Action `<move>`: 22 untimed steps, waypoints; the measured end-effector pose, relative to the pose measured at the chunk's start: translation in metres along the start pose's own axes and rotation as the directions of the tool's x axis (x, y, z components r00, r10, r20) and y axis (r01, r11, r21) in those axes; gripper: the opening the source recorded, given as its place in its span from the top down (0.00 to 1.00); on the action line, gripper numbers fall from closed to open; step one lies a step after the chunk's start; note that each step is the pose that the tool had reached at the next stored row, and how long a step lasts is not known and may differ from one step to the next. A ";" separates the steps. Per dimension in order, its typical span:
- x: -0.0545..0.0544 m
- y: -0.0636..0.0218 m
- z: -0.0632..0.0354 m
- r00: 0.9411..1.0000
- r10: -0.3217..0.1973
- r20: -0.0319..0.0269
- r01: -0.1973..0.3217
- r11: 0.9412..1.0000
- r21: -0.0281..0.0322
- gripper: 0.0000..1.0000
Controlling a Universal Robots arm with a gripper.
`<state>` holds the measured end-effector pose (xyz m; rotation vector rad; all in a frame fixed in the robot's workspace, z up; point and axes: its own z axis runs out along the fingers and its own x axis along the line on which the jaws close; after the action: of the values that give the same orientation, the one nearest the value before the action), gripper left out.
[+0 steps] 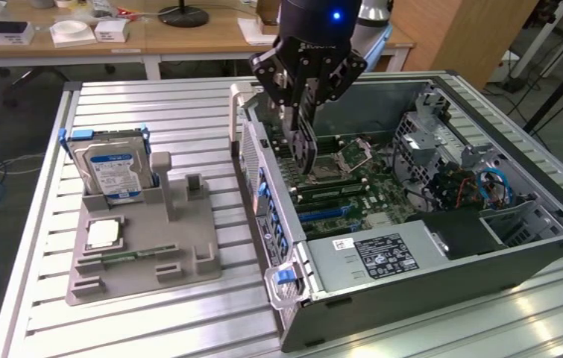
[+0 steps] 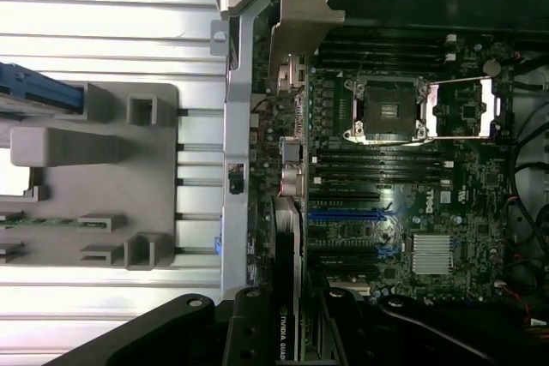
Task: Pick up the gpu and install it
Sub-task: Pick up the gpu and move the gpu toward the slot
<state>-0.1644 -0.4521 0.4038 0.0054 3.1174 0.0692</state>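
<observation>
Pincer (image 1: 298,106) grips the gpu (image 1: 303,149) (held on edge) over the motherboard (image 1: 361,195).

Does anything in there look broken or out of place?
Nothing looks damaged. The computer case lies open, its processor socket open and empty; the processor chip sits outside on the grey holder. The gripper holds the gpu above the motherboard.

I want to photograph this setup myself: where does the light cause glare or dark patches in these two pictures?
Exterior view: white glare patches on the ribbed table beside the computer case, whose inside lies in shade; a blue light glows on the arm. Wrist view: the table slats wash out almost to white, while the gripper holding the gpu is nearly black.
</observation>
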 end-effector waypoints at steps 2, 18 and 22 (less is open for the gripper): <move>-0.001 0.0000 0.0001 1.000 0.000 0.000 0.000 1.000 0.000 0.74; -0.010 0.0000 0.0009 1.000 0.000 0.000 0.000 1.000 0.000 0.74; -0.012 0.0000 0.0011 1.000 0.000 0.000 0.000 1.000 0.000 0.74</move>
<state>-0.1527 -0.4521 0.4030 0.0054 3.1175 0.0691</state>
